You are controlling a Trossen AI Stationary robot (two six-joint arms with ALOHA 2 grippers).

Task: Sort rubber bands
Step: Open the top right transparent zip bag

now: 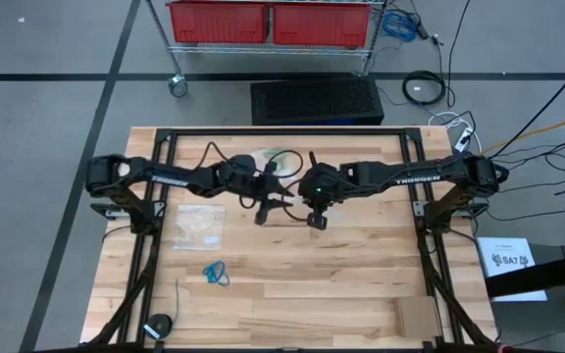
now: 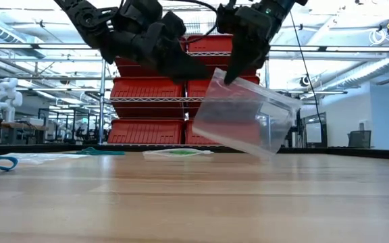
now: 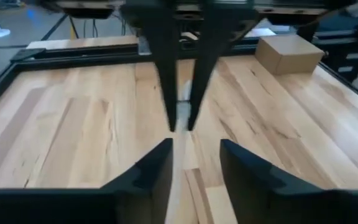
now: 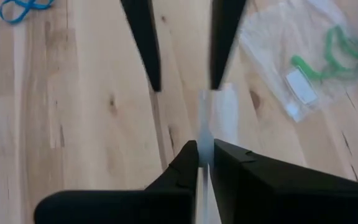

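A clear zip bag hangs tilted above the table's middle, and my right gripper is shut on its upper part. My left gripper is open and faces it from the table's left; its fingers stand on either side of the bag's top without visibly touching it. Bright blue rubber bands lie loose on the wood at the near left. Light green rubber bands lie inside a second clear bag at the far middle. My right gripper pinches the bag's upper edge between its two fingers, which come slanting down from the table's right. The bag hangs below them, tilted, with its lower corner down near the tabletop. Whether that corner touches the wood I cannot tell.
A third clear bag lies flat on the table at the left. A cardboard box sits at the near right, and a black round thing at the near left corner. Bare wood lies along the near middle.
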